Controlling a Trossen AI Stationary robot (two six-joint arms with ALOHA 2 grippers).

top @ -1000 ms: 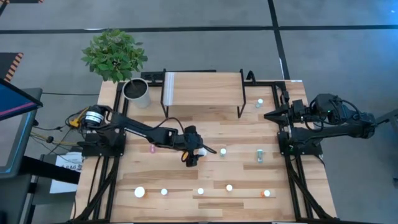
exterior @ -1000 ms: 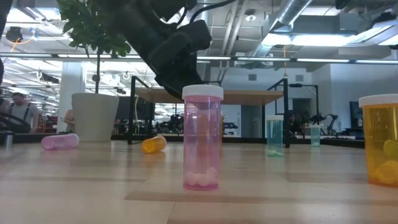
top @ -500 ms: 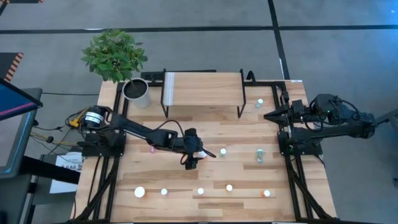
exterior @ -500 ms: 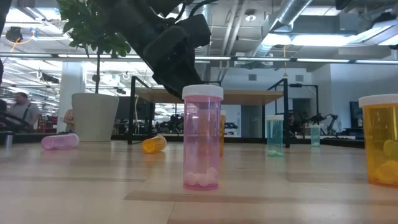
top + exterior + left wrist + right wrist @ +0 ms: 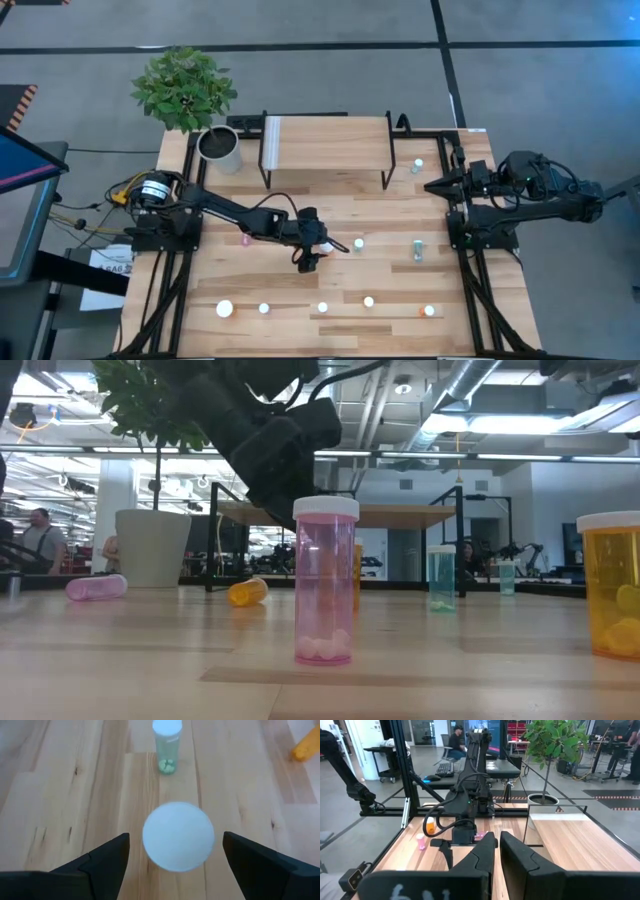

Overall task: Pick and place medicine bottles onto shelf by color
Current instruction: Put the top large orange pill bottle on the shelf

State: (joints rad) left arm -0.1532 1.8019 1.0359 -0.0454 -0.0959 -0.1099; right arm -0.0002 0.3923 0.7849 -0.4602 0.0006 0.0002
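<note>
White-capped bottle [image 5: 178, 836] stands upright on the wooden surface [image 5: 330, 215], directly under the left gripper [image 5: 175, 851], jaws open either side of it. Beyond it, a teal bottle [image 5: 167, 745] holds pale pills. Pink bottle [image 5: 325, 580] holds pills. Shelf [image 5: 325, 145] at the rear. Right gripper [image 5: 432, 185] waits at the surface's edge, jaws closed.

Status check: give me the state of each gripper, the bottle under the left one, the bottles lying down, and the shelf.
Left gripper: open, straddling a bottle.
White-capped bottle: upright, between the fingers, not gripped.
Right gripper: parked at the table's right edge, shut.
Orange bottle: lying on its side.
Pink bottle: lying on its side.
Wood-topped shelf: no bottles on it.
</note>
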